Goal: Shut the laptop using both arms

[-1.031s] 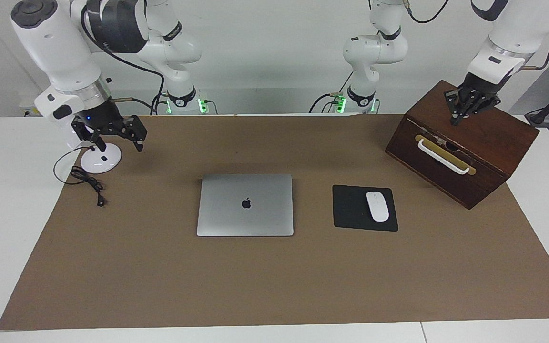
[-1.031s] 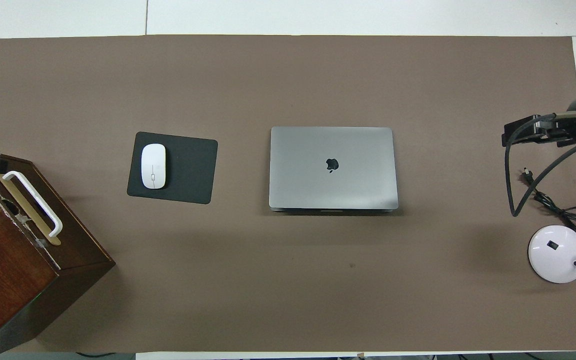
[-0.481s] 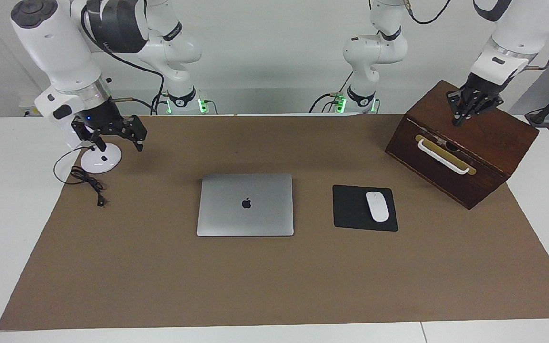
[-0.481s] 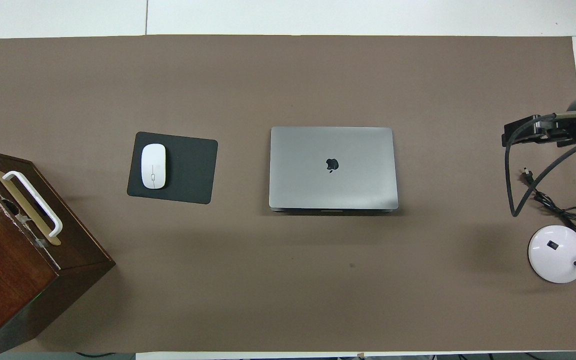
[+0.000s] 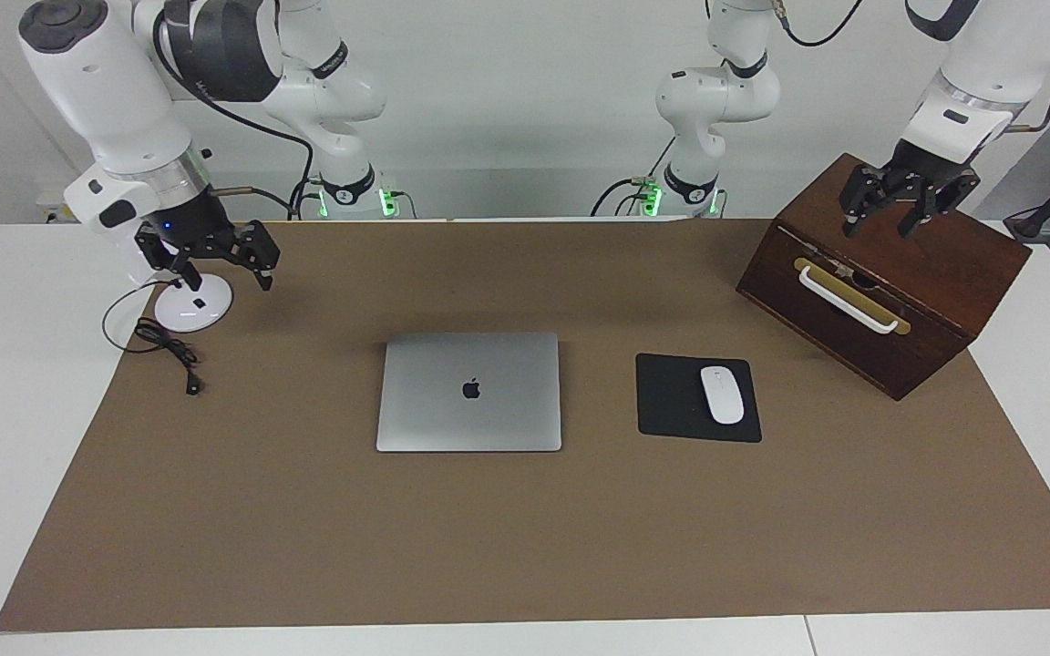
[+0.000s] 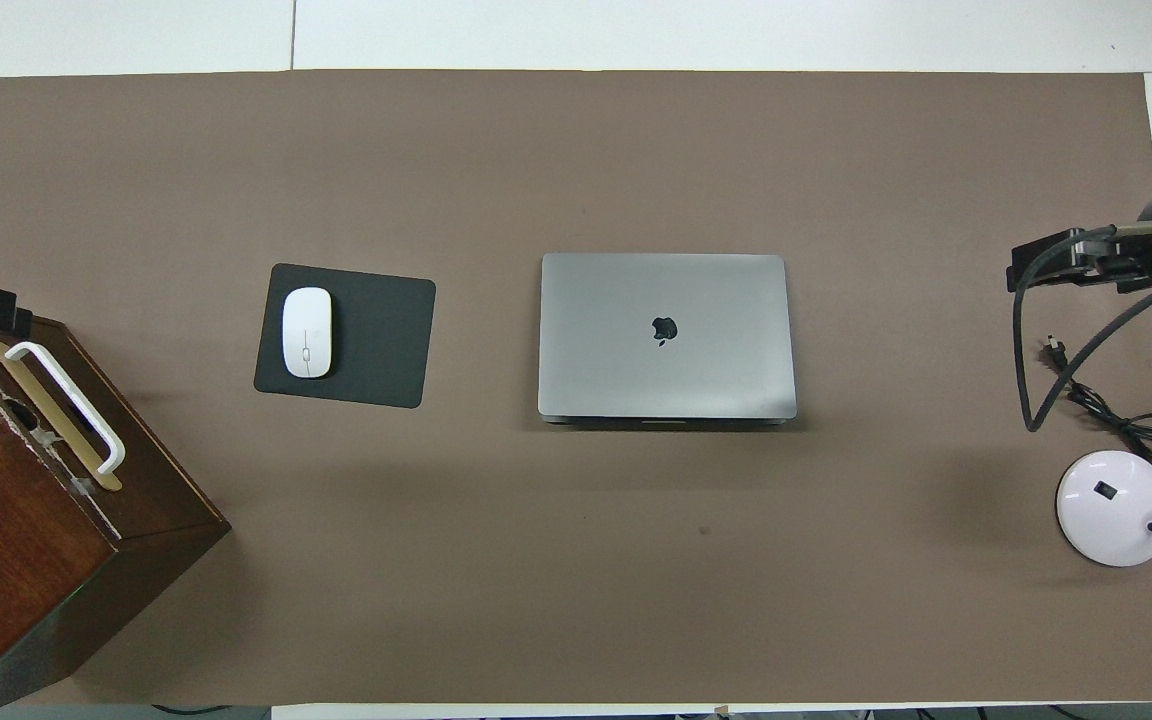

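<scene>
The silver-grey laptop [image 5: 468, 391] lies shut and flat in the middle of the brown mat, lid down with the dark apple logo up; it also shows in the overhead view [image 6: 666, 335]. My right gripper [image 5: 226, 273] hangs open and empty over the mat's corner at the right arm's end, beside a white round base, well apart from the laptop; it shows at the edge of the overhead view [image 6: 1066, 265]. My left gripper [image 5: 880, 223] is open and empty over the top of the wooden box, also apart from the laptop.
A dark wooden box [image 5: 908, 301] with a white handle stands at the left arm's end. A black mouse pad [image 5: 671, 401] with a white mouse [image 5: 722, 394] lies beside the laptop. A white round base [image 5: 192, 305] and black cable [image 5: 169, 351] lie at the right arm's end.
My left gripper has risen a little over the box and its fingers now stand apart. The right gripper and the laptop have hardly moved.
</scene>
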`<act>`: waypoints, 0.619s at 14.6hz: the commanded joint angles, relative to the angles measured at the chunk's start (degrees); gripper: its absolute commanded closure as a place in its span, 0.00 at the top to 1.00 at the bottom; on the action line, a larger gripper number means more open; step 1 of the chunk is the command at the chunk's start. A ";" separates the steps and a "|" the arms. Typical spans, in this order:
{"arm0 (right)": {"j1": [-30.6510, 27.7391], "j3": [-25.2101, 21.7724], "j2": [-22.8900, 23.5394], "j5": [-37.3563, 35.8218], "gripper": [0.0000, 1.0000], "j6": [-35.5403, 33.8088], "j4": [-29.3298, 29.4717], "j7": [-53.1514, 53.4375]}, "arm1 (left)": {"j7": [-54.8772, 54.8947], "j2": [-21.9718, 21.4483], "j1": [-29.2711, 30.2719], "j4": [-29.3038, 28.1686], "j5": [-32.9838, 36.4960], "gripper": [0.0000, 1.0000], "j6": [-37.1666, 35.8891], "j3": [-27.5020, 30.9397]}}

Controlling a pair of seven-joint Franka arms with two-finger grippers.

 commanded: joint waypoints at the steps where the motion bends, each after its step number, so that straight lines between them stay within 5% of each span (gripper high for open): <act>1: -1.51 0.27 -1.54 0.60 1.00 1.52 -2.08 -2.77 | -1.01 0.54 0.38 0.85 1.00 1.00 0.34 -0.57; 9: -2.13 0.09 -1.54 -0.19 1.00 1.35 -2.08 -3.39 | -2.59 -0.34 -0.33 -1.78 1.00 1.00 0.79 -0.83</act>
